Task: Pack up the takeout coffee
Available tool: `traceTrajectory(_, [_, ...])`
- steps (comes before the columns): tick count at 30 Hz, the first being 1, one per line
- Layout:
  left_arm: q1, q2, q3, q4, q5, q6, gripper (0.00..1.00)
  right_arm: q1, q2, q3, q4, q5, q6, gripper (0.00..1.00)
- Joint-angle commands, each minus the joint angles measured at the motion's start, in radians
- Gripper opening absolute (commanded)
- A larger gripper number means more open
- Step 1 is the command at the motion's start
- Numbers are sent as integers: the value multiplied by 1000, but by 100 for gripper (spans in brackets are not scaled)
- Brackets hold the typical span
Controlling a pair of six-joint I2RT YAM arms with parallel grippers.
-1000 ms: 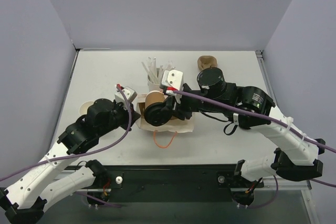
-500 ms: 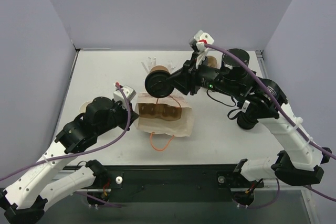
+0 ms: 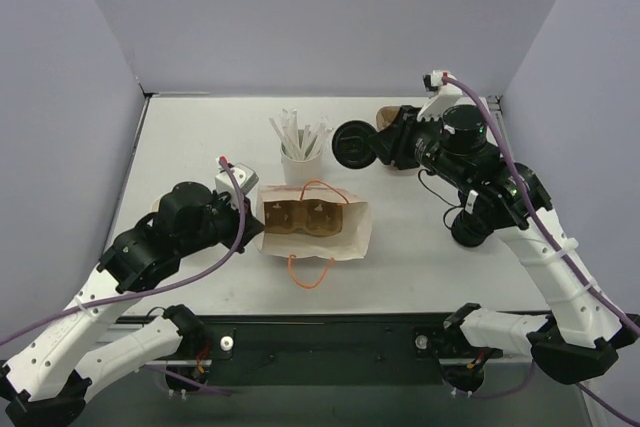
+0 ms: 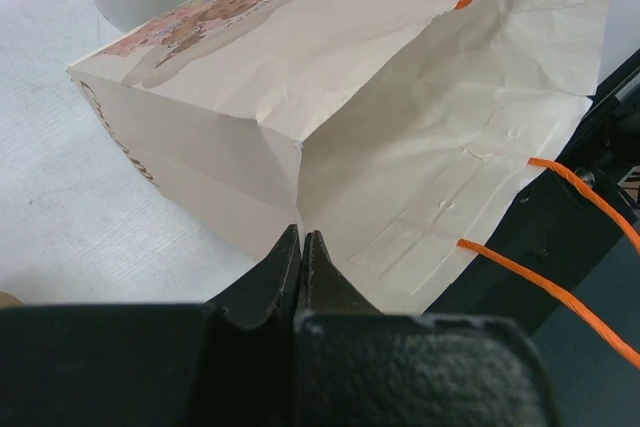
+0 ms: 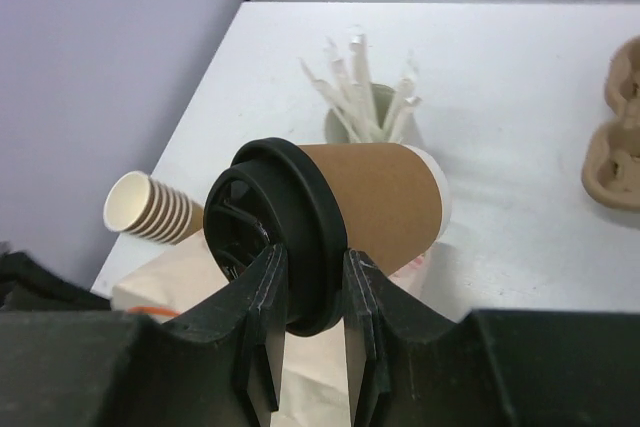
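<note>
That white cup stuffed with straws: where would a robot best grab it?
Grip the white cup low on its bare wall, coming in level. The straws fan out above its rim, blocking a grip from above, and the paper bag sits close on its near side, so an approach from the far side looks safest.

We log two arms of the same build: left arm (image 3: 120,292) and right arm (image 3: 548,252) have white shell links, chunky black round joints (image 3: 182,213) and black mounts (image 3: 575,359) at the bottom. A purple cable (image 3: 40,327) runs along each one, strapped on with white zip ties (image 3: 88,300) and ending in a small white plug (image 3: 432,78) with a red tip. Left gripper (image 4: 301,237) close up: black, grainy matte body, tips tapering thin. Right gripper (image 5: 312,255): same black, fingers (image 5: 265,297) with rounded edges.
</note>
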Motion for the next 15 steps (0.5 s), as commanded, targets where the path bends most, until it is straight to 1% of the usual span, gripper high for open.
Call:
traceTrajectory(1, [7,6,75,-41,39,-14,0,-97,-73,-139,29,22,133,0])
traceTrajectory(4, [9,-10,62,-39,34,-18,0,-160,-98,-240,38,-28,155,0])
traceTrajectory(6, [9,-15,65,-41,30,-16,0,-179,-121,-302,72,-65,163,0])
traceTrajectory(8, [10,-4,79,-55,24,-14,0,-214,-147,-394,90,-93,189,0])
traceTrajectory(10, [10,5,94,-67,22,-13,0,-236,-165,-455,136,-123,203,0])
traceTrajectory(11, [12,6,99,-79,20,-13,0,-263,-175,-512,153,-140,222,0])
traceTrajectory(12, [13,6,101,-82,19,-16,0,-275,-179,-543,179,-180,233,0])
traceTrajectory(15, [12,-6,98,-79,-18,-44,0,-309,-193,-656,263,-226,256,0])
